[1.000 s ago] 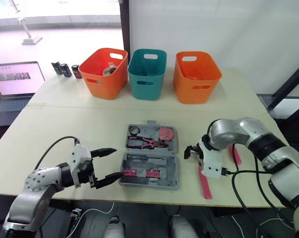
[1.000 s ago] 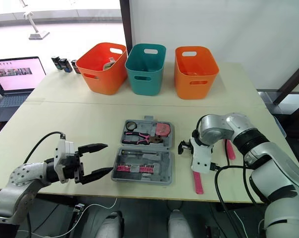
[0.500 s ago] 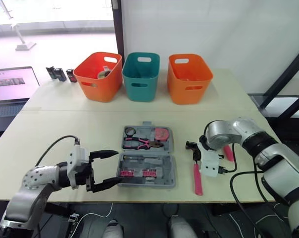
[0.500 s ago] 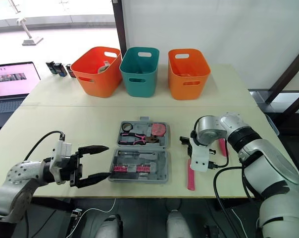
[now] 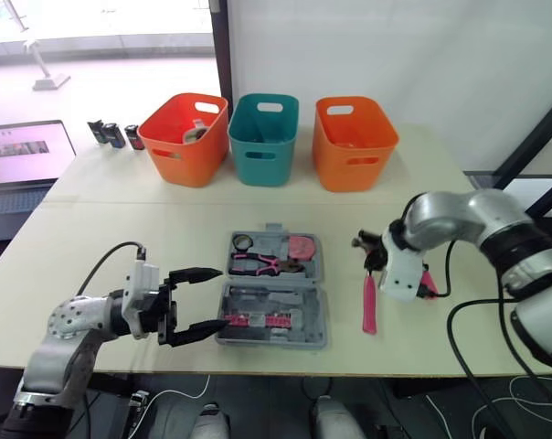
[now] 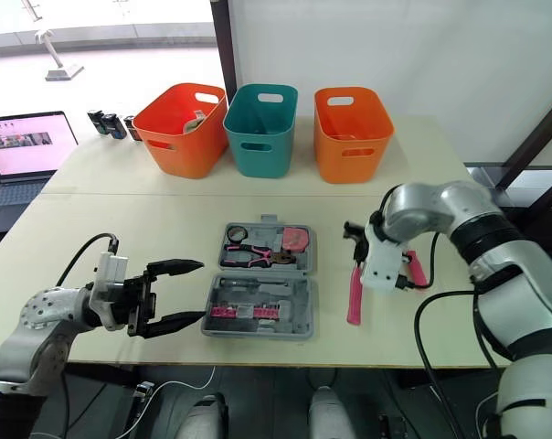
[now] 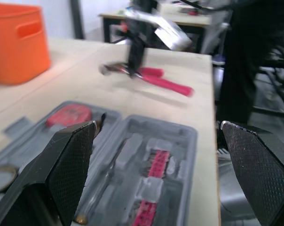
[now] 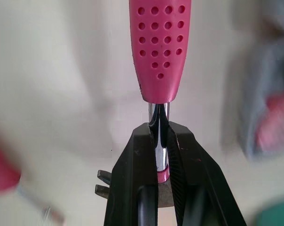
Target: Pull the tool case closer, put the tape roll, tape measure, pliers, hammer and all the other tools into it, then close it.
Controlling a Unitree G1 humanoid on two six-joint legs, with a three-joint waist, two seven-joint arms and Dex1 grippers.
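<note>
Head view: the left gripper (image 5: 221, 296) has its fingers spread wide, their tips at the edge of the open tool case (image 5: 320, 315). The right gripper (image 5: 371, 260) grips the hammer (image 5: 368, 309).

Left wrist view: the tool case lies between and beyond the wide fingers (image 7: 67, 165).

Right wrist view: the fingers (image 8: 132, 174) clamp the hammer's steel shank, with its pink handle beyond their tips.

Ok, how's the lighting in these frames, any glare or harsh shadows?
Left eye view: the window at top left is blown out, the table evenly lit with soft shadows. Left wrist view: the left claw reads flat black. Right wrist view: a glint on the metal shaft of the hammer, held in the right claw.
</note>
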